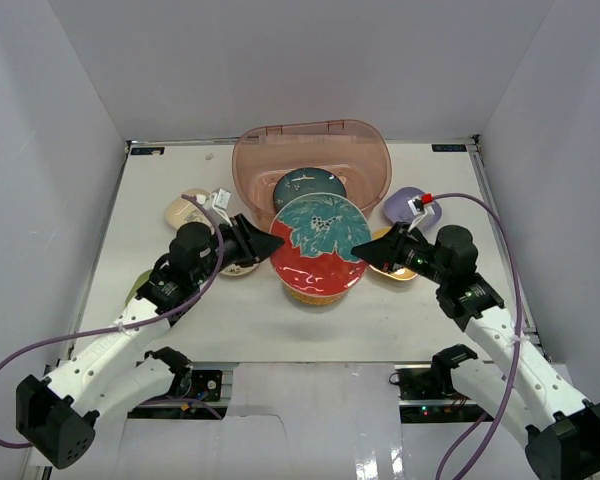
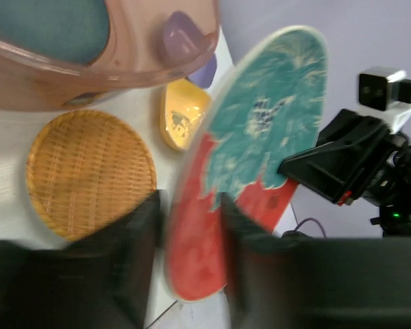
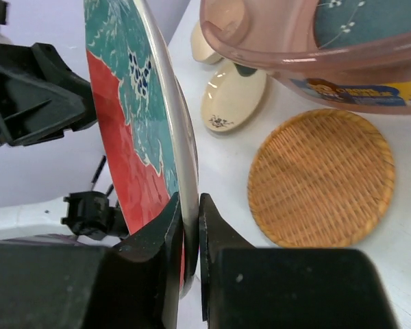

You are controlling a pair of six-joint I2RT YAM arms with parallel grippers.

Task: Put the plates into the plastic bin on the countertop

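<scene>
right wrist: left gripper [image 1: 277,243] releases and right gripper [image 3: 190,209] clamps the red, teal-flowered plate [image 3: 133,103]

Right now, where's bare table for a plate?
Bare countertop left of the plastic bin, and the near strip before the woven plate. Crowded in front of the bin, where left end effector releases and right end effector grips the flower plate.

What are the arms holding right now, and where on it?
The round red plate with teal flower, pinched at its right edge by the right gripper; left gripper open around its left edge.
</scene>
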